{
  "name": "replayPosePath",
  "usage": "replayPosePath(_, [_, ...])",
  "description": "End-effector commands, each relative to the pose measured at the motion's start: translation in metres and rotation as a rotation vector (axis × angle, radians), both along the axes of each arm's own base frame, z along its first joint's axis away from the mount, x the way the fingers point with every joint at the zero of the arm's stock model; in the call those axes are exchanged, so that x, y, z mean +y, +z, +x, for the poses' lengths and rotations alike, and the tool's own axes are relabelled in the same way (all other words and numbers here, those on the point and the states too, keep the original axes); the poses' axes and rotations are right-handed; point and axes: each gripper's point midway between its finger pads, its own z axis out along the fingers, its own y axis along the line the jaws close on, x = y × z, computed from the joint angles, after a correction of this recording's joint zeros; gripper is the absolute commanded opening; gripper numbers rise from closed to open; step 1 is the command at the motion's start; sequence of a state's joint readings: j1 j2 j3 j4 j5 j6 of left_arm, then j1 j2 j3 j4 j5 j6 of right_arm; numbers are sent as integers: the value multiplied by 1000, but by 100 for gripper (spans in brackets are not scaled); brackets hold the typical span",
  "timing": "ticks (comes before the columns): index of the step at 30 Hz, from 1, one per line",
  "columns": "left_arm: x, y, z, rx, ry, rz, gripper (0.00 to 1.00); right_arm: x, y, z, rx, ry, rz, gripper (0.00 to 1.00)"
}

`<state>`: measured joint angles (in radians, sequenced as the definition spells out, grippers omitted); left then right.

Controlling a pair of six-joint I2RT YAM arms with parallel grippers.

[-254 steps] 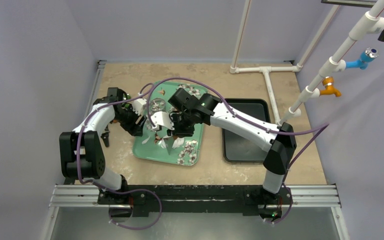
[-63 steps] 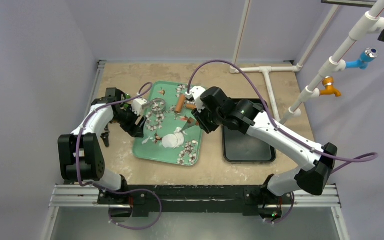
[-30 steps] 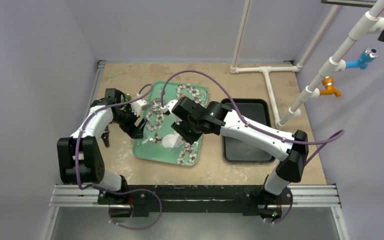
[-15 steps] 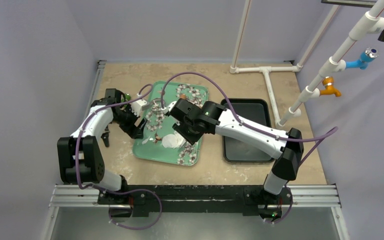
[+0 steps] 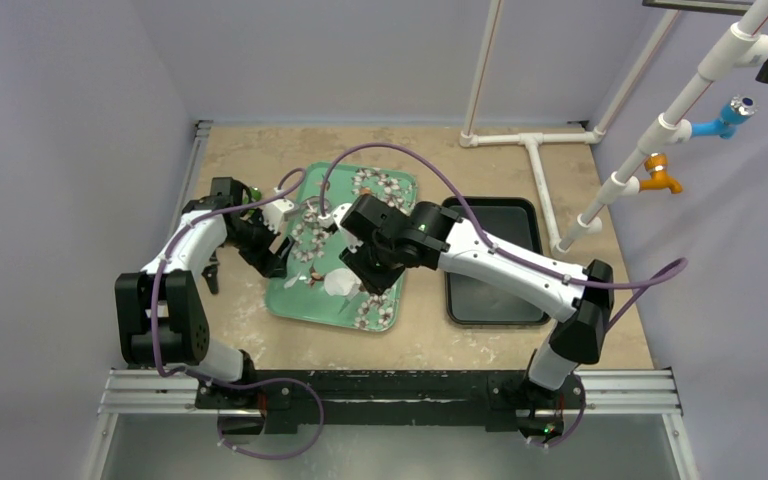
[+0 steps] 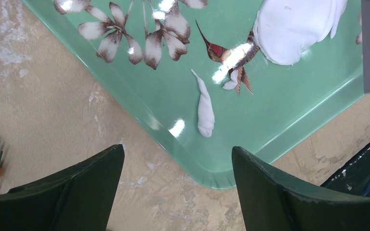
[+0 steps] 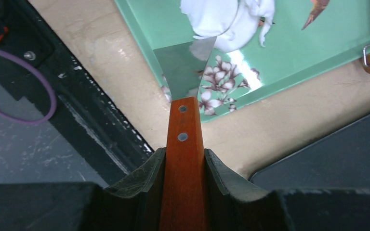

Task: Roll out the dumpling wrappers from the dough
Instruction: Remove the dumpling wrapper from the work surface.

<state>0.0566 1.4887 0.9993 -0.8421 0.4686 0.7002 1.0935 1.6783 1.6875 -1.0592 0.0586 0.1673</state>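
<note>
The dough point(image 7: 221, 19), a soft matte white mass pressed flat with ragged edges, lies on the glossy green floral tray point(image 7: 294, 62) just ahead of the right gripper point(image 7: 183, 155), which clamps a wooden-handled scraper point(image 7: 183, 110) whose steel blade touches the dough's edge. The left gripper point(image 6: 177, 153) hangs spread wide, empty, over the tray's corner and the mottled beige table point(image 6: 43, 120).

right tool point(image 7: 184, 161) | swung back left | spatula point(image 7: 187, 60) now at dough point(image 7: 221, 17)
</note>
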Motion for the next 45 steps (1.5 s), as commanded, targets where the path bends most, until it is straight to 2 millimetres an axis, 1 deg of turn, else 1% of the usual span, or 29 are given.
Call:
replayPosePath(1, [-3, 3, 3, -26, -15, -24, 83, 17, 39, -13, 27, 25, 148, 0])
replayPosePath(3, [-3, 3, 3, -26, -15, -27, 83, 21, 38, -14, 44, 30, 151, 0])
replayPosePath(5, [-4, 4, 4, -27, -15, -28, 83, 28, 39, -19, 79, 47, 168, 0])
replayPosePath(6, [-3, 4, 4, -26, -13, -27, 83, 28, 38, -21, 93, 47, 165, 0])
replayPosePath(9, [-4, 4, 3, -27, -15, -30, 83, 25, 38, -22, 109, 35, 155, 0])
replayPosePath(18, [-4, 5, 3, -28, -13, -32, 83, 20, 36, -14, 161, 1, 185, 0])
replayPosePath(26, [-4, 3, 4, -24, -15, -30, 83, 14, 25, -13, 197, -10, 176, 0])
replayPosePath(29, [-4, 3, 3, -24, -13, -29, 83, 16, 24, -15, 220, 4, 190, 0])
replayPosePath(37, [-3, 2, 3, -20, -12, -28, 83, 14, 7, -4, 236, -9, 179, 0])
replayPosePath(41, [-4, 3, 3, -23, -14, -28, 83, 13, 4, 3, 222, -16, 178, 0])
replayPosePath(45, [-3, 2, 3, -23, -15, -28, 83, 12, 4, 5, 230, -18, 185, 0])
